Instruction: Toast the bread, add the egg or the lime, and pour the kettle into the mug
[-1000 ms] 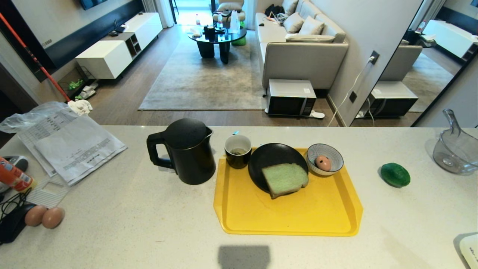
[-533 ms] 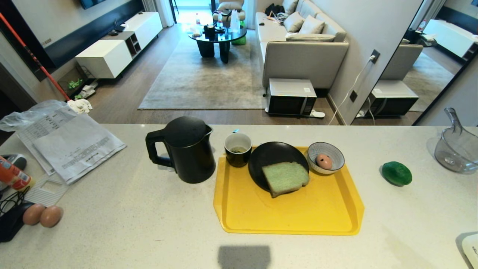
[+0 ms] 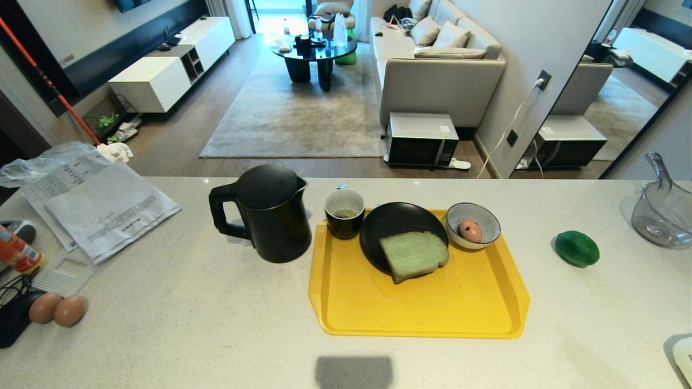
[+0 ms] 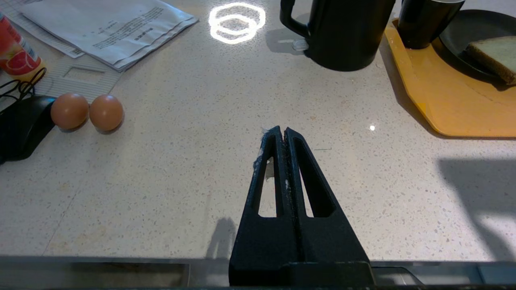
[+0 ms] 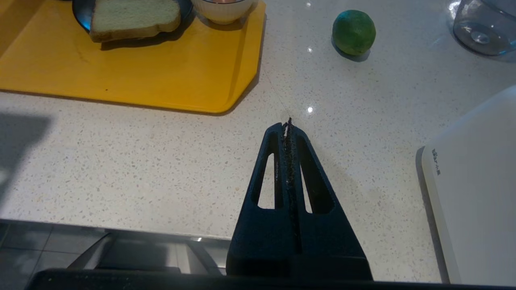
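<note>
Left end effector (image 4: 284, 131) closed, empty, over bare speckled surface (image 4: 181, 169). Two brown eggs (image 4: 86, 111) touching, well off to one side. Kettle (image 4: 346, 32) beside yellow tray (image 4: 435, 100), far end.

We are in a home, at a pale speckled stone counter (image 3: 178, 324) that opens onto a living room. Beyond the counter edge we see a grey sofa (image 3: 440, 70) with cushions, a grey rug (image 3: 294, 119) on dark wood flooring, a round black coffee table (image 3: 314, 54) crowded with small items, and a low white media cabinet (image 3: 162, 73) along the left wall. A microwave oven (image 3: 421, 140) stands on the floor beside the sofa, next to a large mirror (image 3: 611, 97) leaning on the wall. On the counter, breakfast things mark domestic use: a kettle (image 3: 270, 219), a mug (image 3: 344, 213) and bread (image 3: 414, 255) on a yellow tray (image 3: 421, 308), plus loose papers (image 3: 102, 208).
</note>
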